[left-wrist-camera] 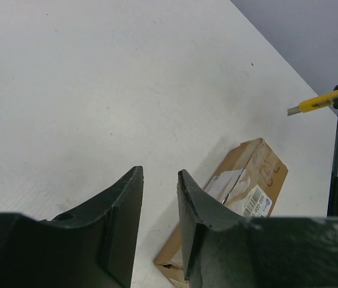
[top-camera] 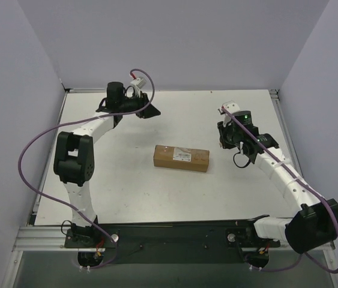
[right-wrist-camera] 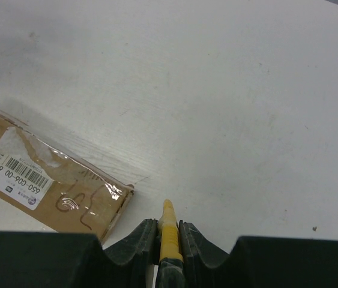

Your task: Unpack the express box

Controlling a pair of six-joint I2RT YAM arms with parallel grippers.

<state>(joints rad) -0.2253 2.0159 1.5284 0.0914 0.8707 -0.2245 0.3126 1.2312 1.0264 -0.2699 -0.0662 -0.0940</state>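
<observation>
The express box (top-camera: pixel 181 158), a brown carton with a white barcode label (right-wrist-camera: pixel 20 174), lies flat in the middle of the table, taped over its top. My left gripper (left-wrist-camera: pixel 160 171) hovers at the back left (top-camera: pixel 149 112), apart from the box (left-wrist-camera: pixel 250 174). It is open, with bare table and part of the box showing between its fingers. My right gripper (right-wrist-camera: pixel 167 223) sits just past the box's right end (top-camera: pixel 224 143). It is shut on a yellow utility knife (right-wrist-camera: pixel 170 240), whose tip points over bare table beside the box (right-wrist-camera: pixel 54 192). The knife (left-wrist-camera: pixel 317 102) also shows in the left wrist view.
The white table (top-camera: pixel 126 192) is walled by grey panels at the back and both sides. A black rail (top-camera: pixel 175 234) carrying the arm bases runs along the near edge. Purple cables loop off both arms.
</observation>
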